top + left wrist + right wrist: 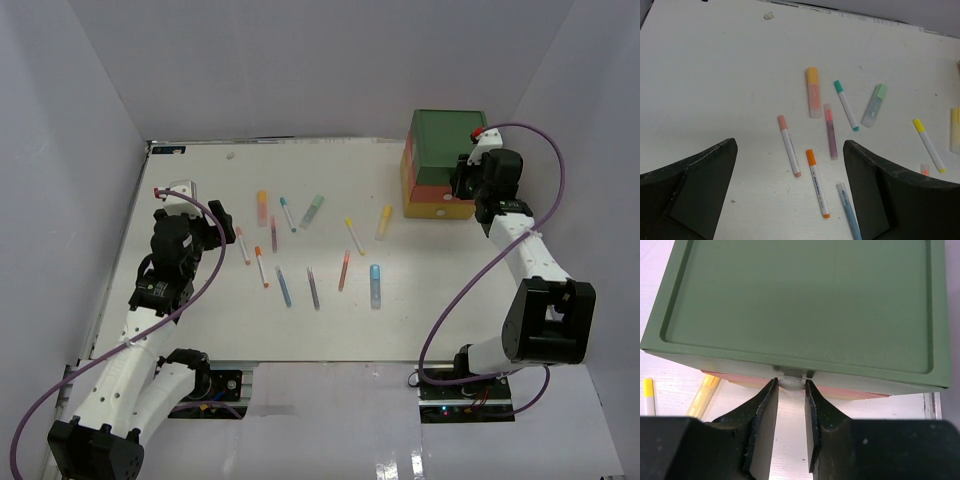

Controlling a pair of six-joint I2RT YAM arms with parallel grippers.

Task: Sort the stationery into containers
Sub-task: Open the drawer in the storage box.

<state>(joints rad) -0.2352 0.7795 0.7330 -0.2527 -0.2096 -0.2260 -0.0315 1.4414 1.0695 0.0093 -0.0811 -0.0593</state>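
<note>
Several pens and highlighters lie scattered on the white table [200, 330], among them an orange-capped pen [261, 267] and a blue highlighter [375, 285]. Three stacked drawers, the green one [445, 140] on top of orange-red and yellow, stand at the back right. My right gripper [790, 385] is shut on the white knob [791, 384] of the green drawer [800, 300]. My left gripper [790, 167] is open and empty above the left pens. The orange-capped pen [817, 182] and a pink-ended pen [789, 146] lie between its fingers.
An orange highlighter [813, 92], a teal pen [846, 105], a green highlighter [875, 105] and a yellow pen [929, 145] lie beyond the left gripper. A yellow highlighter [702, 395] lies left of the drawers. White walls enclose the table on three sides.
</note>
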